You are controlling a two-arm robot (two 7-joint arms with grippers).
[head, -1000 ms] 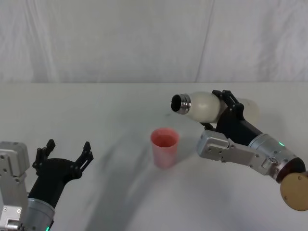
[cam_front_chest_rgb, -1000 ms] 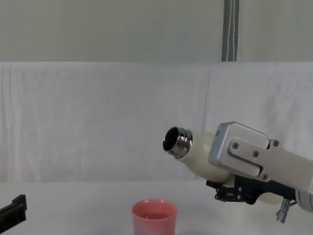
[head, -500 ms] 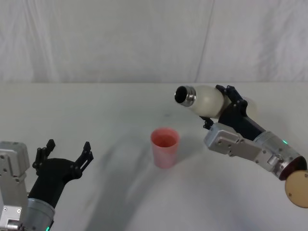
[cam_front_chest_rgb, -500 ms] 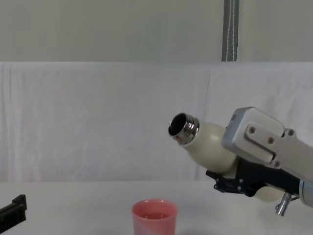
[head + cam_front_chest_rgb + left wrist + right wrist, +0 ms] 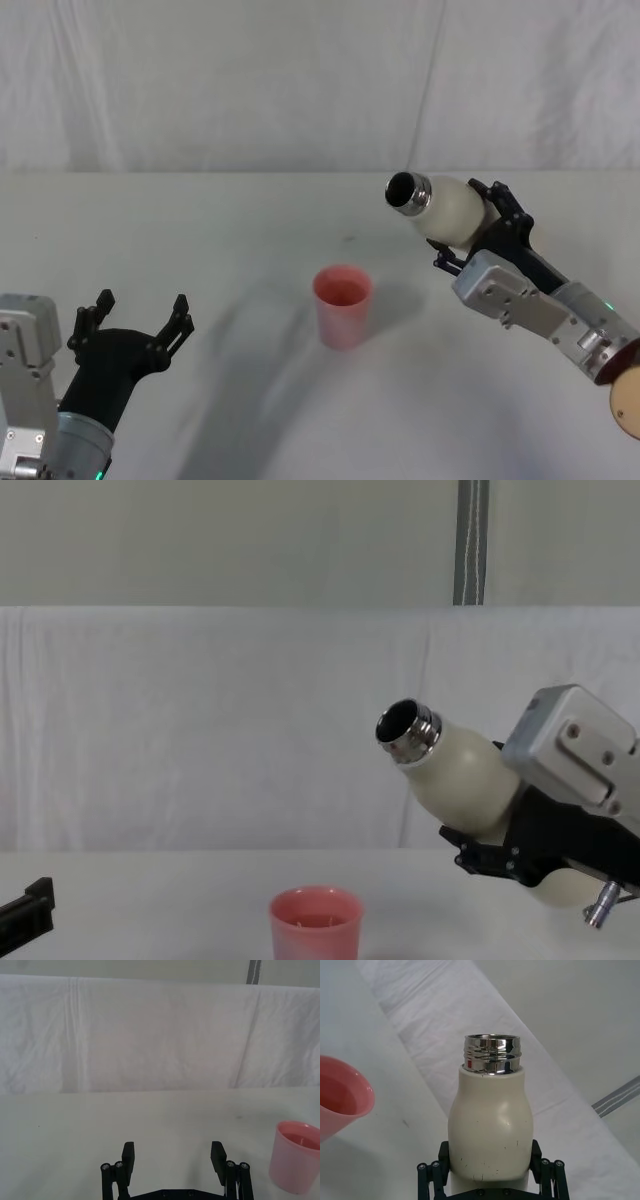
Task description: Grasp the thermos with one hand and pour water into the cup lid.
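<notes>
Right end effector (image 5: 478, 232) clamped on thermos (image 5: 447, 208) body, lifted off counter (image 5: 250, 220), tilted, steel neck pointing 10 o'clock, at 2 o'clock from cup lid (image 5: 342, 306), cup lid upright mid-counter, left end effector (image 5: 137, 322) wide open, parked at 8 o'clock.

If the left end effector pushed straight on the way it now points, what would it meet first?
Probably nothing: the open left end effector faces bare table and then the backdrop cloth. The cup lid sits off to its side.
</notes>
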